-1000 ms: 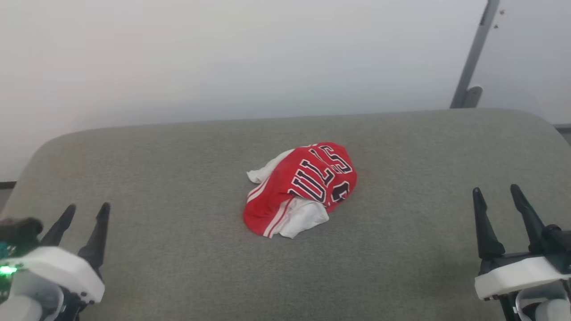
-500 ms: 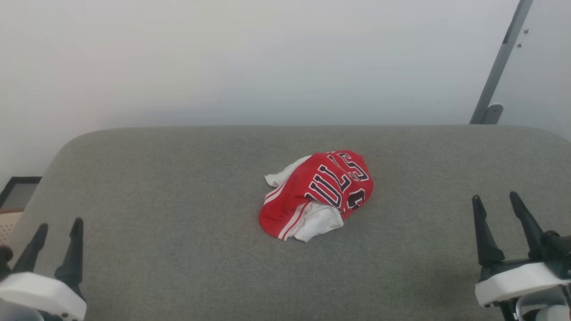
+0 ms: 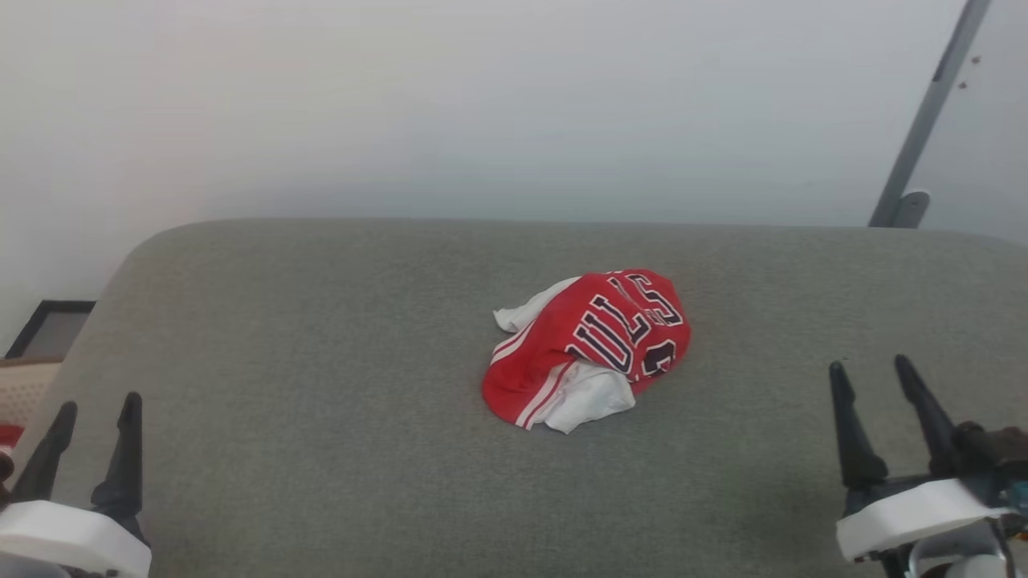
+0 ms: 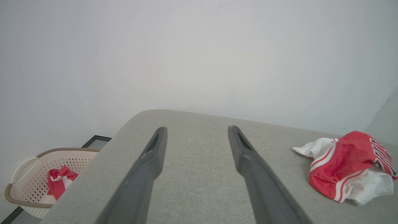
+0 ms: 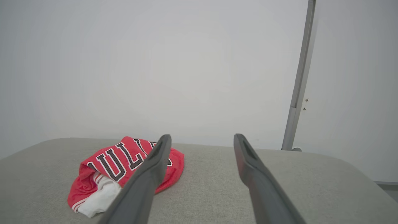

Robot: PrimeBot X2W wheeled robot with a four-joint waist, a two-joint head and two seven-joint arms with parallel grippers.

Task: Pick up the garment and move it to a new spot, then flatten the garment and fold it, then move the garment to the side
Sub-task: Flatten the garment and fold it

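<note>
Left pincer and right pincer gape empty, garment crumpled, lettering partly hidden.

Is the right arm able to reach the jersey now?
Probably yes. The jersey lies crumpled alone on the cushion; nothing stands between it and the right arm, jaws open.
</note>
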